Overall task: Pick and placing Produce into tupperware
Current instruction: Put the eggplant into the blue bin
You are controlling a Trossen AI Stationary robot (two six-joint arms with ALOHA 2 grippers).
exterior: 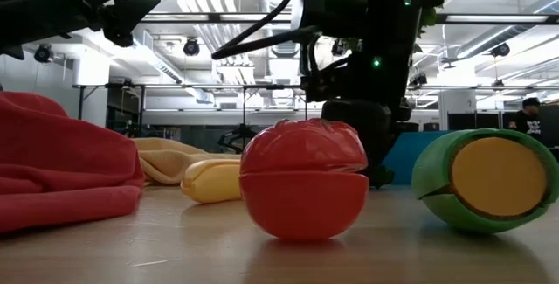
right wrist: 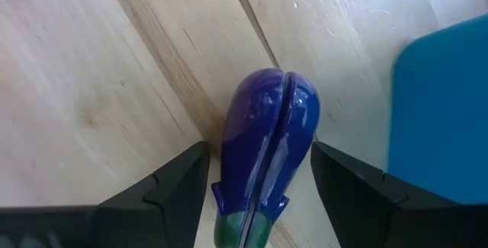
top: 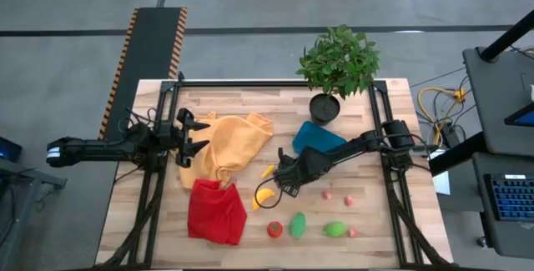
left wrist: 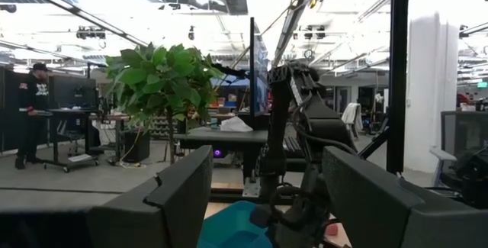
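My left claw waits spread near the tabletop's left edge, above the yellow cloth. Near the tabletop's middle, my right claw is spread around the purple eggplant, which lies on the wood between my fingers; I cannot tell whether they touch it. The teal tupperware sits just beside it, toward the far right corner.

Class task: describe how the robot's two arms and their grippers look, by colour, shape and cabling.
Both arms are dark and jointed. The left gripper and right gripper each end in two flat, angular black fingers. Thin black cables run along the arms, and small green lights glow on one.
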